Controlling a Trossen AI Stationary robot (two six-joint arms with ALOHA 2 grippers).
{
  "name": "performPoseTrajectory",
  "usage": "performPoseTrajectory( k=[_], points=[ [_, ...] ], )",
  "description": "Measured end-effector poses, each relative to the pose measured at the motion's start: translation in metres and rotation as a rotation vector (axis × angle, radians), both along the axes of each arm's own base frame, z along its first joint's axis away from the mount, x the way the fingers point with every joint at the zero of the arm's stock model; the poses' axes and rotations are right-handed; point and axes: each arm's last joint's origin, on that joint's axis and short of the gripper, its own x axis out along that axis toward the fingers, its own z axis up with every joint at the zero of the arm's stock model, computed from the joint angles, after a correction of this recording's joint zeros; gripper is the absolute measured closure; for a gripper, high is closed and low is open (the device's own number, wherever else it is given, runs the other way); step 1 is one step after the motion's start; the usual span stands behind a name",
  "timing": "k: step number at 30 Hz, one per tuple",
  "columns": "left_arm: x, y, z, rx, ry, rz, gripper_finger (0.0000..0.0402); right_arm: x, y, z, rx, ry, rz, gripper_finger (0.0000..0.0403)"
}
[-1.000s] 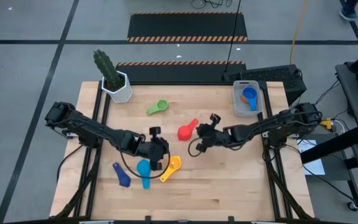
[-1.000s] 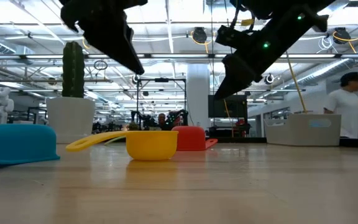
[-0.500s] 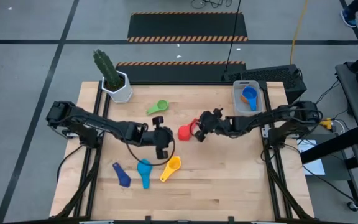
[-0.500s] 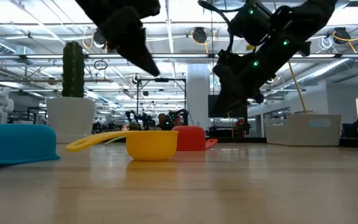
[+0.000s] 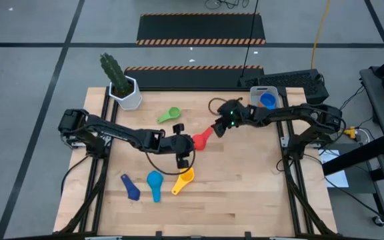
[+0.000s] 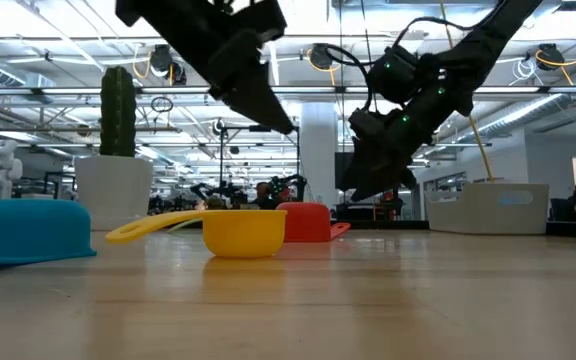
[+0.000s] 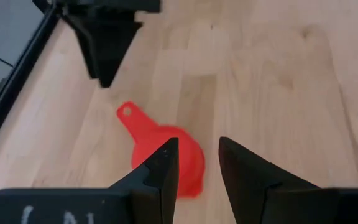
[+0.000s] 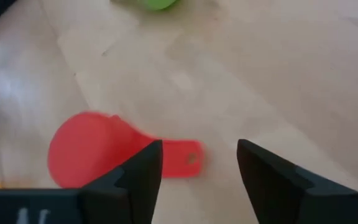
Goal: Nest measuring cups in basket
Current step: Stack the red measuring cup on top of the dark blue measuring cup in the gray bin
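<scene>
A red measuring cup (image 5: pixel 198 141) lies mouth down on the wooden table, its handle (image 8: pixel 180 155) pointing toward the far right. My left gripper (image 7: pixel 197 165) hovers open just left of it, and its fingers touch nothing. My right gripper (image 8: pixel 197 163) hangs open above the handle's end, clear of it. The basket (image 5: pixel 255 107) stands at the far right and holds a blue cup (image 5: pixel 267 102) with an orange one. The green cup (image 5: pixel 169 115), the yellow cup (image 5: pixel 184 179), the light blue cup (image 5: pixel 155 183) and the dark blue cup (image 5: pixel 131 187) lie loose on the table.
A white pot with a cactus (image 5: pixel 127 93) stands at the far left corner. Dark rails run along the table's left and right sides. Bare wood lies between the red cup and the basket, and along the near edge.
My right gripper has swung from the table's middle toward the far edge, rolling as it went, and now hangs over the red cup's handle. My left gripper has gone right, away from the yellow cup and toward the red cup. The cups have not moved.
</scene>
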Motion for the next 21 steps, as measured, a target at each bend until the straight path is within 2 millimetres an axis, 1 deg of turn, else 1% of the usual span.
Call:
performPoseTrajectory(
  k=[3, 6, 10, 12, 16, 21],
  points=[
    [0.010, 0.003, -0.006, 0.016, -0.047, -0.008, 0.0284, -0.003, -0.008, 0.000, 0.026, -0.014, 0.008, 0.0193],
    [0.016, 0.006, -0.012, 0.043, -0.058, -0.021, 0.0284, -0.006, -0.013, 0.000, 0.021, -0.017, 0.020, 0.0190],
    [0.018, 0.011, -0.021, 0.063, -0.016, -0.022, 0.0284, -0.008, -0.017, 0.000, -0.003, -0.011, 0.041, 0.0190],
    [0.017, 0.013, -0.023, 0.067, 0.010, -0.020, 0.0284, -0.009, -0.017, 0.000, 0.018, -0.020, 0.070, 0.0190],
    [0.016, 0.016, -0.023, 0.079, 0.018, -0.020, 0.0284, -0.008, -0.015, -0.001, 0.088, -0.049, 0.134, 0.0190],
    [0.016, 0.020, -0.022, 0.082, 0.014, -0.018, 0.0284, -0.009, -0.017, 0.002, 0.147, -0.011, 0.121, 0.0190]
  ],
)
